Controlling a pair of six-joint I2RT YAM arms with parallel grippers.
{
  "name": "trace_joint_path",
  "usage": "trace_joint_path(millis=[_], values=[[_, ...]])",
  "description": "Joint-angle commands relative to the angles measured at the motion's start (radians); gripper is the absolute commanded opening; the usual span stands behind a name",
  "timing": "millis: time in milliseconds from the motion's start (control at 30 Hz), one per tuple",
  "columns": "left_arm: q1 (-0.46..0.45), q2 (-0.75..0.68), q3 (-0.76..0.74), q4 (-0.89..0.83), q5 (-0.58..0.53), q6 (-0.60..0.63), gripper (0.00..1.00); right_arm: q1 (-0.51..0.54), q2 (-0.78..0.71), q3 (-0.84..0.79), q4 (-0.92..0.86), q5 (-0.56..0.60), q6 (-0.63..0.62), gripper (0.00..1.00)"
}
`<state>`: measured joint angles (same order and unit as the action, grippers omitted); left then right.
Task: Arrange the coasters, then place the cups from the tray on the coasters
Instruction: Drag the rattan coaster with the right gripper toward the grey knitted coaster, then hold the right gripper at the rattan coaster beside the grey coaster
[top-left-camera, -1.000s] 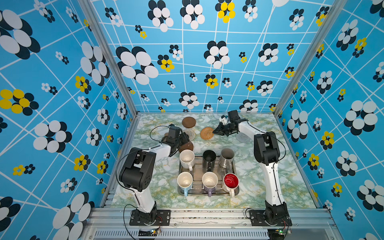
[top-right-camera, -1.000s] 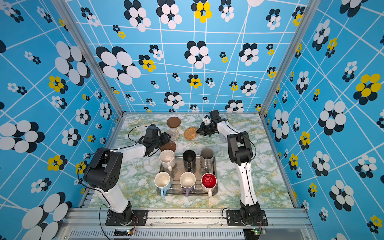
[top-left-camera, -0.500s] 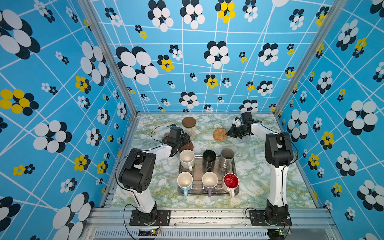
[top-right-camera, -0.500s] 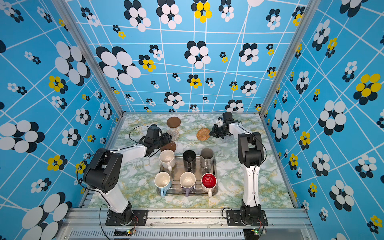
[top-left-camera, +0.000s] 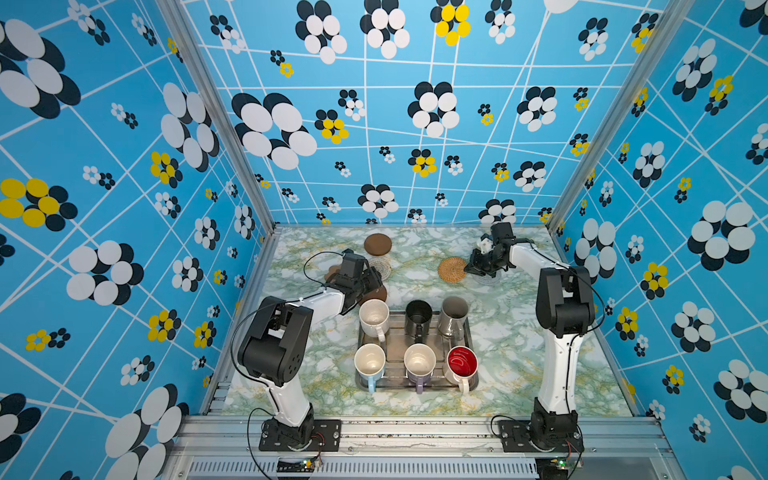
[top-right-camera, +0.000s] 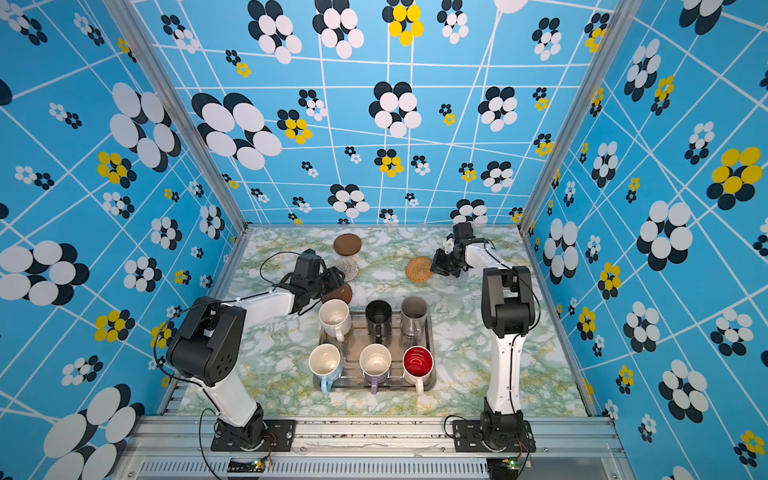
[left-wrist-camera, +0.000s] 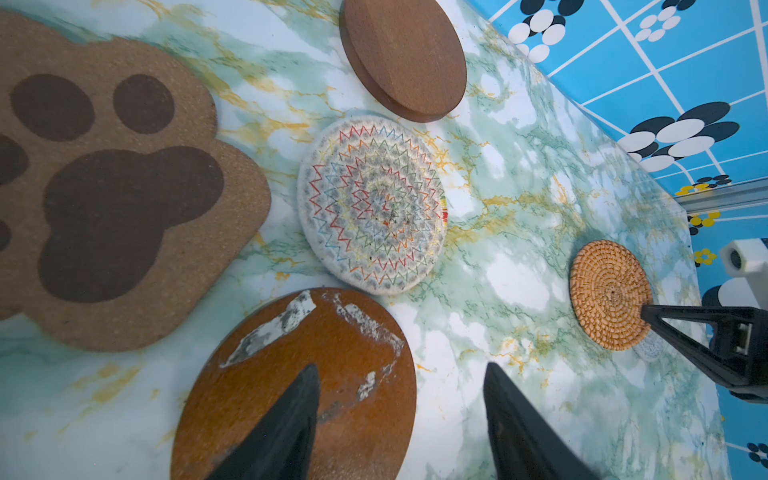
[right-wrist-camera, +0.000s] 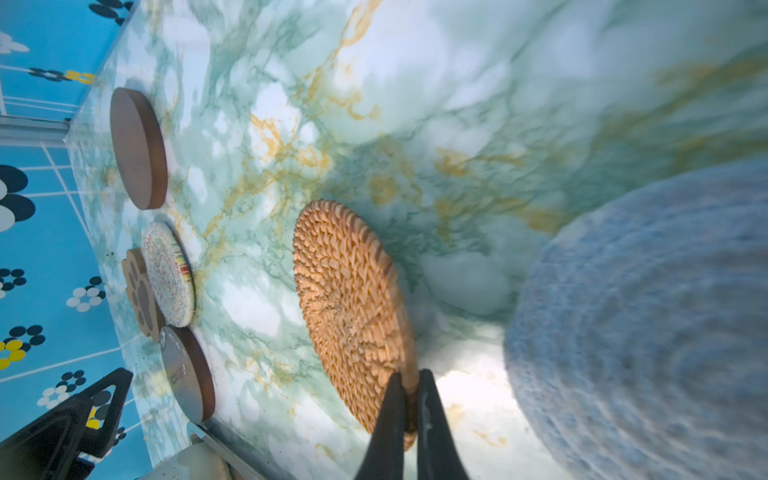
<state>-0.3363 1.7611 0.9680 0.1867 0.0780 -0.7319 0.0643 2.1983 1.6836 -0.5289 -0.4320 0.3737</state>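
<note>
Rattan coaster (top-left-camera: 452, 269) now sits further toward the bench's (top-left-camera: 519, 353) right edge, rim pinched by right gripper (right-wrist-camera: 409, 376). Left gripper (left-wrist-camera: 401, 370) parted, empty, over brown disc (left-wrist-camera: 353, 332).

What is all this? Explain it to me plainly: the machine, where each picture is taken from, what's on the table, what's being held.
Two robot arms stand at the front edge of the marble-patterned table, each ending in a two-finger gripper. Two pictures look down from overhead; two come from cameras on the wrists. On the table a metal tray holds six mugs. Beyond it lie a paw-shaped coaster, a stitched white round, a dark brown disc and a pale grey round. The right gripper is shut on the rattan coaster's rim. The left gripper is open over a scuffed brown disc, holding nothing.
</note>
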Motion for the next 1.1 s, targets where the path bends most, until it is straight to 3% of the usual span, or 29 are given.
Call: trace_joint_path(millis=[0,300,767,1067], values=[[-0.006,-0.029,0.023,-0.021,-0.017,0.026,0.64,-0.017,-0.015,-0.013,-0.057,0.069,-0.018,0.00],[-0.009,-0.026,0.030,-0.025,-0.017,0.028,0.64,-0.023,-0.007,0.016,-0.089,0.072,-0.032,0.00],[-0.013,-0.026,0.034,-0.029,-0.018,0.031,0.64,-0.022,0.006,0.028,-0.100,0.054,-0.036,0.25],[-0.014,-0.030,0.036,-0.032,-0.015,0.033,0.64,-0.021,-0.011,0.033,-0.105,0.054,-0.044,0.27]])
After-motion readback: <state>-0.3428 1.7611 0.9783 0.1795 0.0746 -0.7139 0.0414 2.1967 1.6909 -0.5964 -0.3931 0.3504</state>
